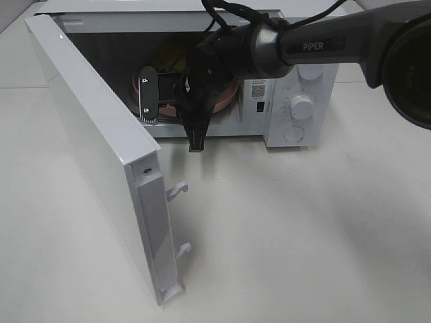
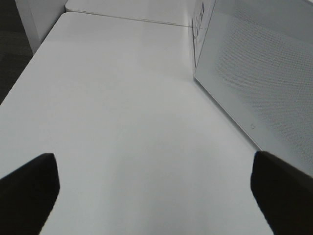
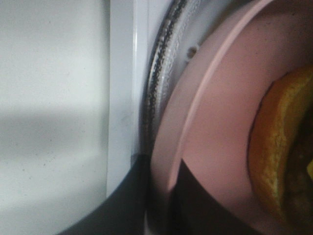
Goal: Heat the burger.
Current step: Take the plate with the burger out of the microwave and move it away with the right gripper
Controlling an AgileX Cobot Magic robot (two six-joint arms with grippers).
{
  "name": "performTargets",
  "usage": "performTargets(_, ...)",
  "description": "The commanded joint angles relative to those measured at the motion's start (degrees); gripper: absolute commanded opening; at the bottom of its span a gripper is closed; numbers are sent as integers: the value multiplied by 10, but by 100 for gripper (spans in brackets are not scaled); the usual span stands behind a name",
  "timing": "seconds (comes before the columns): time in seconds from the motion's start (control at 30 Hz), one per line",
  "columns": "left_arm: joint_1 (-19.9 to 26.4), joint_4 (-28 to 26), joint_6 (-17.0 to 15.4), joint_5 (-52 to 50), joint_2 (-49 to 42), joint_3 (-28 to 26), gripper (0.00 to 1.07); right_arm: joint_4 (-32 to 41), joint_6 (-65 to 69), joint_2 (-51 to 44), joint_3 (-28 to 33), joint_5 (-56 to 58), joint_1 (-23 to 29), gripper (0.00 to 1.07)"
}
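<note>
- The microwave stands at the back of the white table, its door swung wide toward the left of the high view, the cavity open to the front.
- The right arm reaches across from the right side into the cavity mouth; it is plainly the nearer arm, and its bulk hides most of what sits inside from above.
- The pink plate lies flat on the glass turntable inside the cavity, its rim close to the white front sill.
- The burger rests on that plate, inside the oven, deeper in than the rim; only the golden bun edge shows in the right wrist view, and a sliver in the high view.
- The right gripper sits at the plate's near rim, with one dark finger below the edge and one over it; the jaws look drawn together on the rim, so I judge it pinches the plate. From it, the burger lies further inward, past the rim; being round, the burger has no long axis.
- The left gripper hovers over bare table beside the door's outer face, fingers spread wide, holding nothing, well apart from the burger.
</note>
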Motion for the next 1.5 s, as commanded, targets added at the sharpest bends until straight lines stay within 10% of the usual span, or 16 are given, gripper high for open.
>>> performTargets(0.03,2,3,-1,-7,-2,2,100,1,2,1,-1,9,1,0)
performTargets(0.73,2,4,-1,-7,-2,2,100,121,-163,-50,2,142,7,0)
performTargets(1.5,2,3,-1,-7,-2,2,100,123,-226,-178,180,25,7,0)
